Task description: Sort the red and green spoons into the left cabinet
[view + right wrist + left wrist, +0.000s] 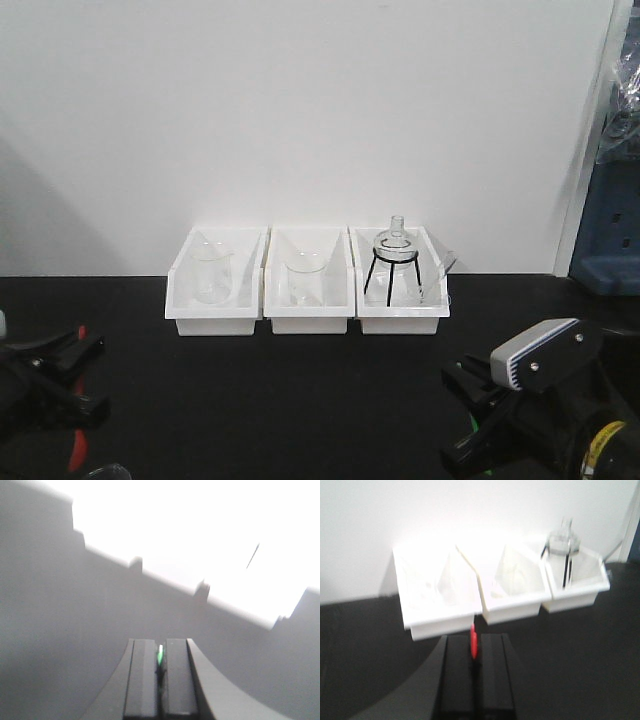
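The red spoon [474, 639] sits pinched between the two black fingers of the left gripper [474, 650]; the jaws are closed flat against it, and only a short red length shows above the fingertips; in the front view, red shows above and below that gripper at the lower left, over the black table [300, 400]. The green spoon [160, 655] is clamped the same way in the right gripper [160, 667]; the jaws are pressed together with only a thin green sliver showing between them. Beyond the right gripper lies a blurred grey surface [75, 630] with a stepped edge against a bright background; what it is cannot be told.

Ahead of the left gripper, three white bins stand side by side at the back of the table, against the white wall [300, 120]; the left bin [215, 322] holds a clear beaker [211, 275]; the middle bin [308, 322] holds another beaker [305, 278]; the right bin [402, 322] holds a round glass flask [397, 243] on a black tripod [372, 278]. Both grippers are well apart from the bins; a blue object [610, 240] is cut off at the right edge.
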